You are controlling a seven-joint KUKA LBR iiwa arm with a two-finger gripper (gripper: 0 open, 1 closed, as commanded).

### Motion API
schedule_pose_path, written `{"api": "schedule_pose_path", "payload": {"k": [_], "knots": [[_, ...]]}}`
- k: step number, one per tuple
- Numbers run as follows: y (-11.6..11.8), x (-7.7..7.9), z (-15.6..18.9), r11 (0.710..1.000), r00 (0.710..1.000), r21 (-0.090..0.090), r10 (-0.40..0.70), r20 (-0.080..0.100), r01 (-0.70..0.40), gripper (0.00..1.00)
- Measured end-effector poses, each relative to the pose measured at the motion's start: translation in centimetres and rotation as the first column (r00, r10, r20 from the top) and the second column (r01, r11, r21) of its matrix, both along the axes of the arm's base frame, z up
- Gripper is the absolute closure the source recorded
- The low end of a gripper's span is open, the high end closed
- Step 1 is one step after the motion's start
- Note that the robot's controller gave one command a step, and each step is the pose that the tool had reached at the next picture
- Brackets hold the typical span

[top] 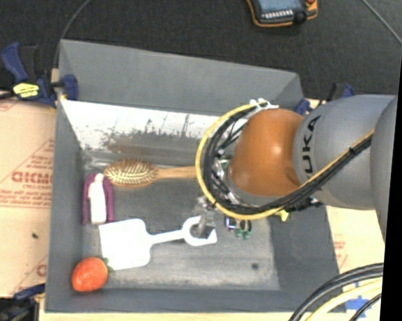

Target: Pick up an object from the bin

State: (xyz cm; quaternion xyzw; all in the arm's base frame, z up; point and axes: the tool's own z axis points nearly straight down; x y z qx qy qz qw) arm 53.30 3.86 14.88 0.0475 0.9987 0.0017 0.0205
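Note:
My gripper (205, 217) hangs low in the middle of the bin, under the orange wrist cover. It is right over the ring-shaped handle end of a white plastic spatula (132, 242). The spatula lies flat, its broad blade toward the front left and its handle running right to the gripper. Whether the gripper touches the handle I cannot make out. A wooden hairbrush (141, 173) lies behind it, bristle head to the left and handle reaching toward the arm.
A white bottle on a purple backing (97, 200) lies along the left wall. A red-orange strawberry-shaped toy (89, 274) sits in the front left corner. The arm and its cables cover the bin's right rear part.

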Motion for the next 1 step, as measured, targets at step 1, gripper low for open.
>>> {"api": "schedule_pose_path", "payload": {"k": [1], "knots": [[-0.33, -0.59, 9.41, 1.0, 1.0, -0.009, -0.023, -0.006, 0.023, 1.0]]}}
